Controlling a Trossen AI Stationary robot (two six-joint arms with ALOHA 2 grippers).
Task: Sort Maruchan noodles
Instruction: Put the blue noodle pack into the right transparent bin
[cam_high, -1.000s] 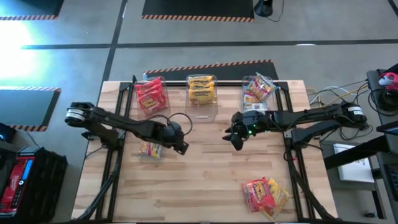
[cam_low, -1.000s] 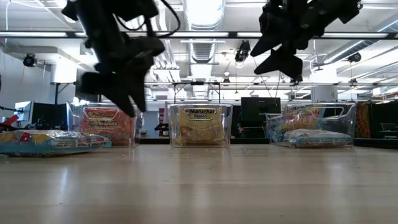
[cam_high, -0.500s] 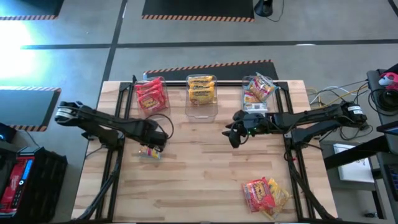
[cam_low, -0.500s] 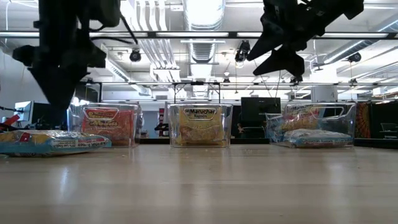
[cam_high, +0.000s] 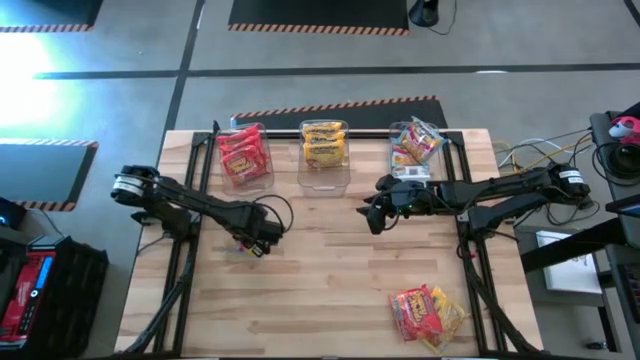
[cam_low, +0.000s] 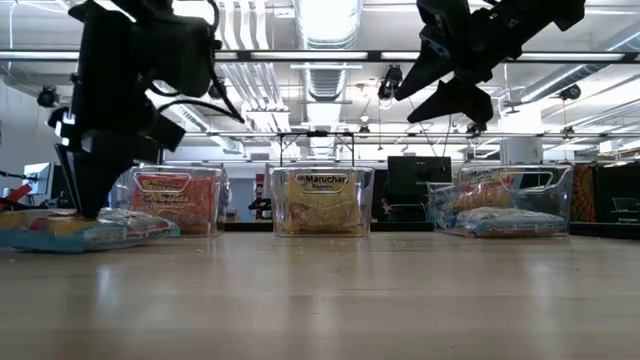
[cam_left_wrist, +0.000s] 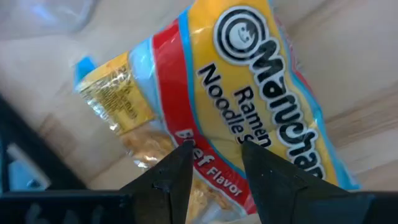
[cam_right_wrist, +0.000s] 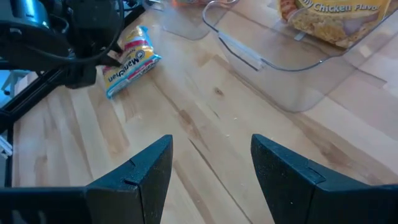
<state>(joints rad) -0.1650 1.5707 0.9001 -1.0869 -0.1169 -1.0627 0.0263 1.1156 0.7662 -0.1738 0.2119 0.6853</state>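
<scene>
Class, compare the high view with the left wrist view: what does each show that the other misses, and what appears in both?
Only the high view shows three clear bins, the loose packets near the table's front right and the right claw, open. Only the left wrist view shows "Beef Flavor" printed on the packet. Both show the left claw down at that packet.

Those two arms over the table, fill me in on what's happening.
They are sorting ramen packets into three clear bins at the table's far edge. The left claw is down on a loose multicoloured packet on the table's left side, fingers straddling it, not yet lifted. The right claw hangs open above the middle, empty. A small pile of packets waits at the near right corner.
</scene>
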